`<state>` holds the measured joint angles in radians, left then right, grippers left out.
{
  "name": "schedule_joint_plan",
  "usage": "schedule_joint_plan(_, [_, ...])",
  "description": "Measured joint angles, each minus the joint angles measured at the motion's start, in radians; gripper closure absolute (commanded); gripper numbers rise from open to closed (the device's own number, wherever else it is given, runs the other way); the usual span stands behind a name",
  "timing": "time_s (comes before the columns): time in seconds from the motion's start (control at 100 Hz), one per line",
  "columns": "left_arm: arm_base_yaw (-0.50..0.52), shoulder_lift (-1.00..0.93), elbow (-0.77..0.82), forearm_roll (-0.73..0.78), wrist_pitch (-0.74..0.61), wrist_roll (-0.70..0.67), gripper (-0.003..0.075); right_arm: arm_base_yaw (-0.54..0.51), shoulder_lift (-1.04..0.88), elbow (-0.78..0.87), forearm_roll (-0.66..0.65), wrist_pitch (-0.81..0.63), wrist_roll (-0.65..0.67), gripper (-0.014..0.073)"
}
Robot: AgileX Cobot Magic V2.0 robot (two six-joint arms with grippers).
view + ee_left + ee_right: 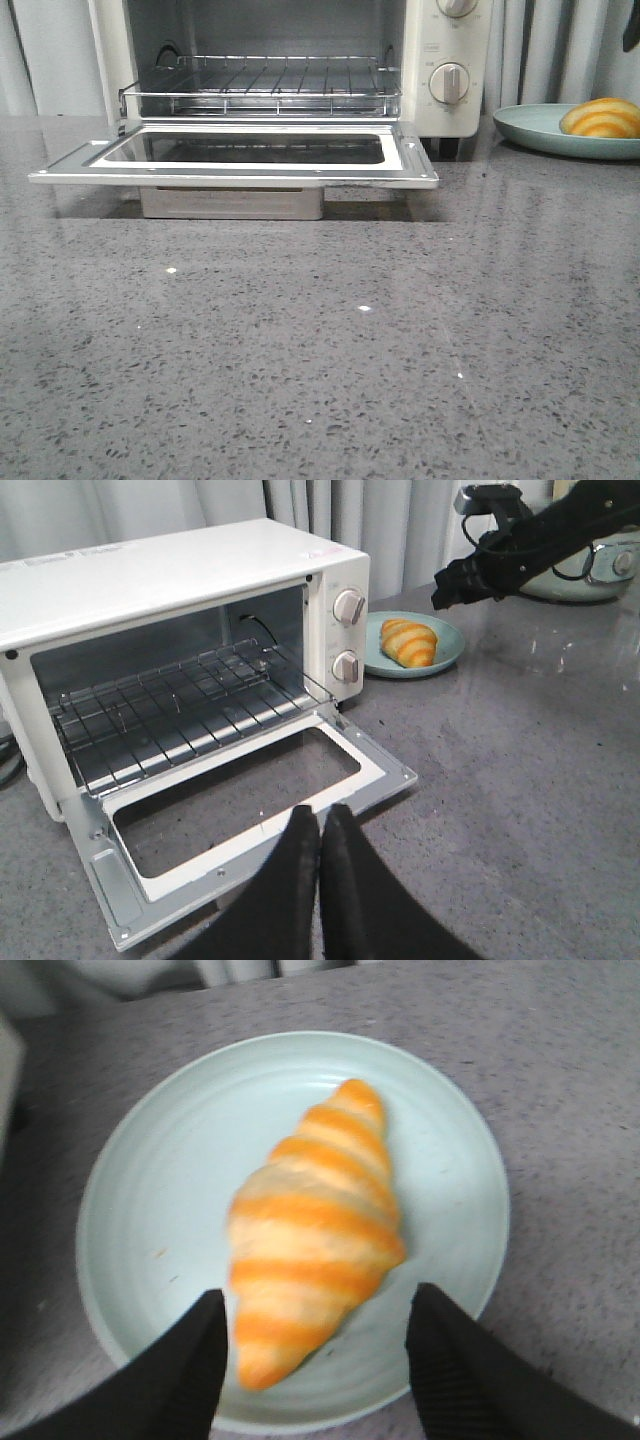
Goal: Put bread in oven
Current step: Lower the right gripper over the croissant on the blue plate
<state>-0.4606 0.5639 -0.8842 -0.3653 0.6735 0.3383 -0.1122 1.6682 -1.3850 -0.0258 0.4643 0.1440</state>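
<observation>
The bread (310, 1230), a golden roll with orange stripes, lies on a pale green plate (150, 1190). It also shows at the far right in the front view (602, 118) and in the left wrist view (408, 643). My right gripper (320, 1295) is open above the plate, its fingers apart on either side of the bread's tapered end. The cream-white oven (440, 60) stands at the back with its glass door (240, 150) dropped open and its wire rack (260, 85) bare. My left gripper (320, 815) is shut and empty, over the front edge of the door (240, 810).
The plate (530, 128) sits just right of the oven on the grey speckled counter. The right arm (530, 540) reaches over the plate (445, 650). A pale pot with a metal rim (600, 575) stands behind it. Curtains hang at the back.
</observation>
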Motion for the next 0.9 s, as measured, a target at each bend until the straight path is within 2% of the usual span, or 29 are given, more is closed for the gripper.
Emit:
schedule_joint_plan(0.33, [0.0,-0.002,0.0,0.002,0.023,0.0,0.0742,-0.008,0.125,-0.059,0.073,-0.044,0.007,0.0234])
schedule_joint_plan(0.74, [0.0,-0.003,0.037,0.017,0.03,0.0,0.0742,-0.008,0.224,-0.066,0.092,-0.046,0.01,0.0237])
schedule_joint_plan(0.81, [0.0,-0.003,0.043,0.017,0.03,0.0,0.0742,-0.008,0.23,-0.067,0.093,-0.046,0.01,0.0293])
schedule_joint_plan(0.9, [0.0,-0.003,0.051,0.017,0.031,0.0,0.0742,-0.008,0.239,-0.075,0.098,-0.04,0.013,0.0423])
